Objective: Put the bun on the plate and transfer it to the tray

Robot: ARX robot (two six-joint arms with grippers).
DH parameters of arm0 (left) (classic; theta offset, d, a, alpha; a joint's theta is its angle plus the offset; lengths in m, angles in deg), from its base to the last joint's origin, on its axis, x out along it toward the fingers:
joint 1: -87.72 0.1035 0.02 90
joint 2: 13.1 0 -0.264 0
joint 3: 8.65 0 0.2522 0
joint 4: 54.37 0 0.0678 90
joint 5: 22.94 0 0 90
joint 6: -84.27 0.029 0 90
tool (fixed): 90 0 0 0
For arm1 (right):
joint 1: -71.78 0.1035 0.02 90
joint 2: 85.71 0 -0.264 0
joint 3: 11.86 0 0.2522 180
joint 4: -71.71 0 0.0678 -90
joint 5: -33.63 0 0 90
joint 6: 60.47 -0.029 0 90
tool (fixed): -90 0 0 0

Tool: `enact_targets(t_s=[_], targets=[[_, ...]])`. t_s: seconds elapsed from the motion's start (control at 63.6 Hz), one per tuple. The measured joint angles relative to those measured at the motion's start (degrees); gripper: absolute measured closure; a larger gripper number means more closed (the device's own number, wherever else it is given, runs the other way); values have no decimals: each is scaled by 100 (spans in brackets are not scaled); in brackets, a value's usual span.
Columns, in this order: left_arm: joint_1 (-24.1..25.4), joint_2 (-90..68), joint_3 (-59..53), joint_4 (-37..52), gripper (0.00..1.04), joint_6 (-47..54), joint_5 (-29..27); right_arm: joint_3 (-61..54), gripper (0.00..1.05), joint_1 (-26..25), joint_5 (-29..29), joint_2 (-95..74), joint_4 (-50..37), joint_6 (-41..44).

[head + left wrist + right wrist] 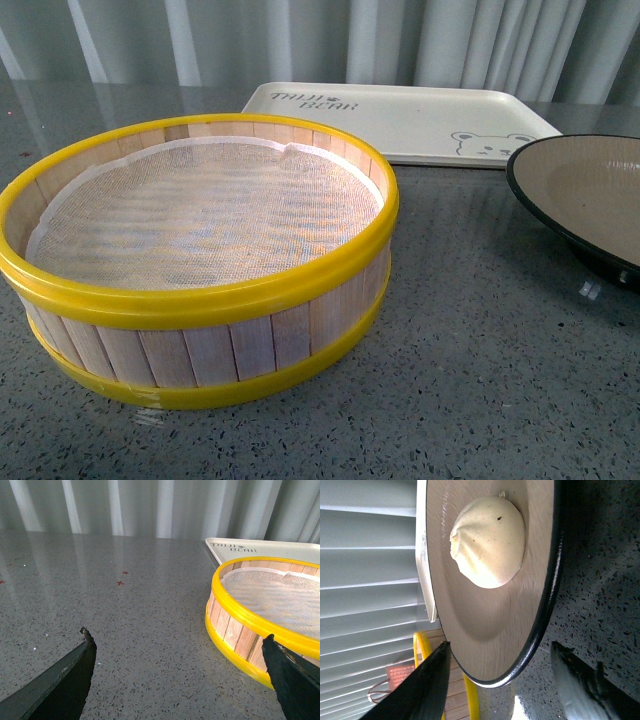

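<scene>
The right pincer stands wide, its jaws on either side of the black rim of the plate, and the bun sits on the plate's tan inside. The left pincer is also wide and holds nothing, over the grey tabletop just beside the steamer basket. Seen from the front, the plate lies at the basket's 3 o'clock and the tray at its 1 o'clock.
</scene>
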Motion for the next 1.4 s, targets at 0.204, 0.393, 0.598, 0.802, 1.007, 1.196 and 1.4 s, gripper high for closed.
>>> enact_targets(t_s=[0.204, 0.393, 0.598, 0.802, 1.007, 1.196, 1.4], targets=[[0, 0, 0, 0, 7, 0, 0, -2, 93, -72, -26, -37, -66, -4], [0, 0, 0, 0, 7, 0, 0, -4, 102, -153, -111, -37, -92, -85], [0, 0, 0, 0, 7, 0, 0, -48, 102, -179, -142, 70, -103, -127], [0, 0, 0, 0, 7, 0, -2, -321, 102, -199, -28, 444, -802, -546], [0, 0, 0, 0, 7, -2, -2, -358, 102, -68, 160, 352, -1561, -968], [0, 0, 0, 0, 7, 0, 0, -280, 102, 190, 326, -175, -2234, -1241], [0, 0, 0, 0, 7, 0, 0, 372, 102, 527, 625, -1279, -3104, -1556]])
